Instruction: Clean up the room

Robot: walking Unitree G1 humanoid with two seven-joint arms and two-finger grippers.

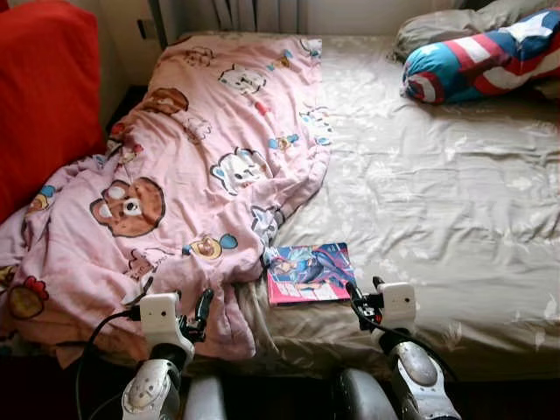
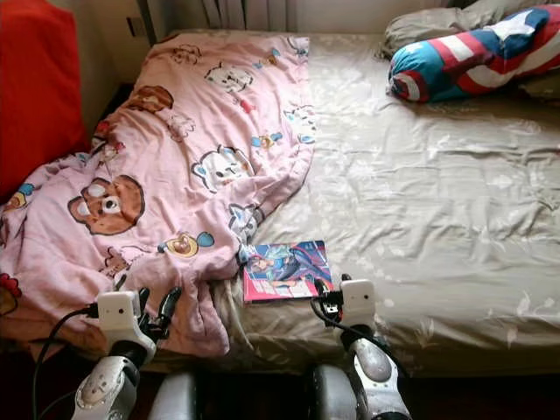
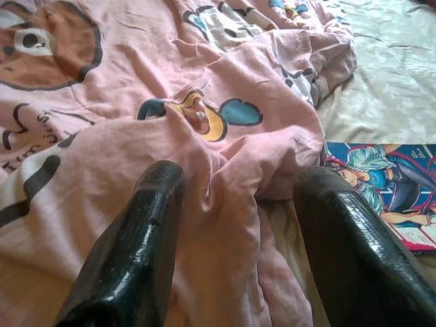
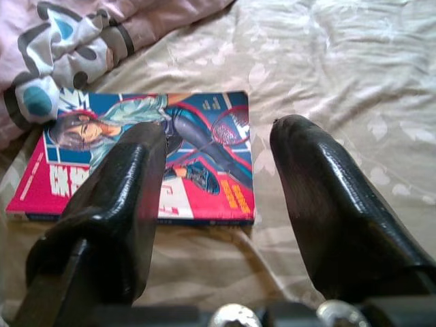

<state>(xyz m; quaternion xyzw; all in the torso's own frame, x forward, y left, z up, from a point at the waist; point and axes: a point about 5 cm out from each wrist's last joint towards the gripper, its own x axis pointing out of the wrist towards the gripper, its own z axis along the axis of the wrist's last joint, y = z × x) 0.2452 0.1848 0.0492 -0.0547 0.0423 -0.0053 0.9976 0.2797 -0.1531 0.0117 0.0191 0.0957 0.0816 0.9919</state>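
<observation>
- A bed [image 1: 455, 210] covered in a beige, leaf-patterned sheet fills the head camera views, seen from its near edge.
- A pink cartoon-print blanket [image 1: 192, 166] lies crumpled over the bed from about 12 o'clock down to 8 o'clock, with bears and other animals printed on it; its lower corner hangs over the near edge.
- A comic book [image 1: 309, 273] with a bright red and blue cover lies flat on the sheet near the bed's front edge, at about 6 o'clock. Its left edge touches the blanket's hem, which overlaps its corner slightly.
- A cushion [image 1: 481, 57] striped in red, white and blue with a white star rests at 1 o'clock, near the head of the bed, against a beige pillow [image 1: 446, 24].
- A red upholstered piece [image 1: 44, 96] stands at 10 o'clock, beside the bed.
- The left gripper [image 3: 235, 238] hovers at 7 o'clock over the blanket's hanging corner, fingers spread wide apart and holding nothing.
- The right gripper [image 4: 214, 197] hovers at 5 o'clock, just beside the comic book's near right corner, fingers spread wide apart and holding nothing. In its wrist view one finger [image 4: 129, 204] crosses in front of the cover.
</observation>
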